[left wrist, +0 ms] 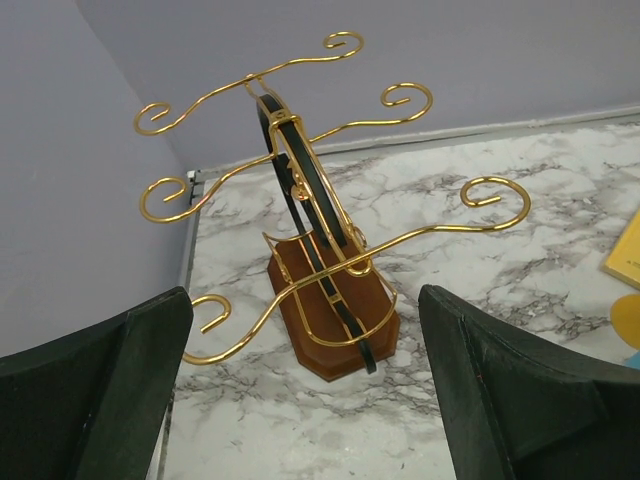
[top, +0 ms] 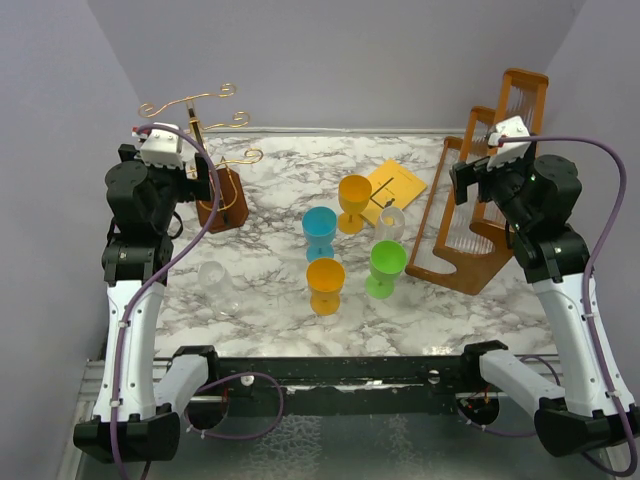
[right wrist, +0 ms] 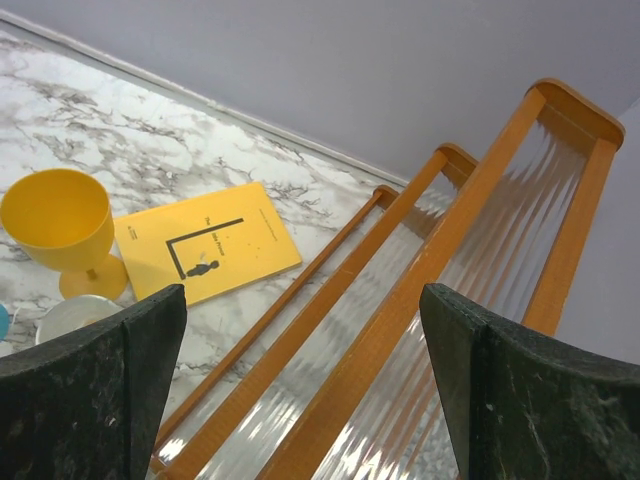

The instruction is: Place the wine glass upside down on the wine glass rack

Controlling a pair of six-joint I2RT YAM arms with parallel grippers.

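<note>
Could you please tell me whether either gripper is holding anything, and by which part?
Nothing is held. The left gripper and the right gripper are both open and empty; the clear wine glass sits apart from both.

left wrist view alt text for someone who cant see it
A gold wire wine glass rack with curled arms stands empty on a marble table, framed between the dark fingers of the open left gripper.

Plain lavender-grey walls [top: 350,60] closed in three sides of a white marble-patterned counter [top: 270,300] veined in grey. The light was soft and even. A grey textured surface [top: 400,445] lay below the counter's near edge.
</note>
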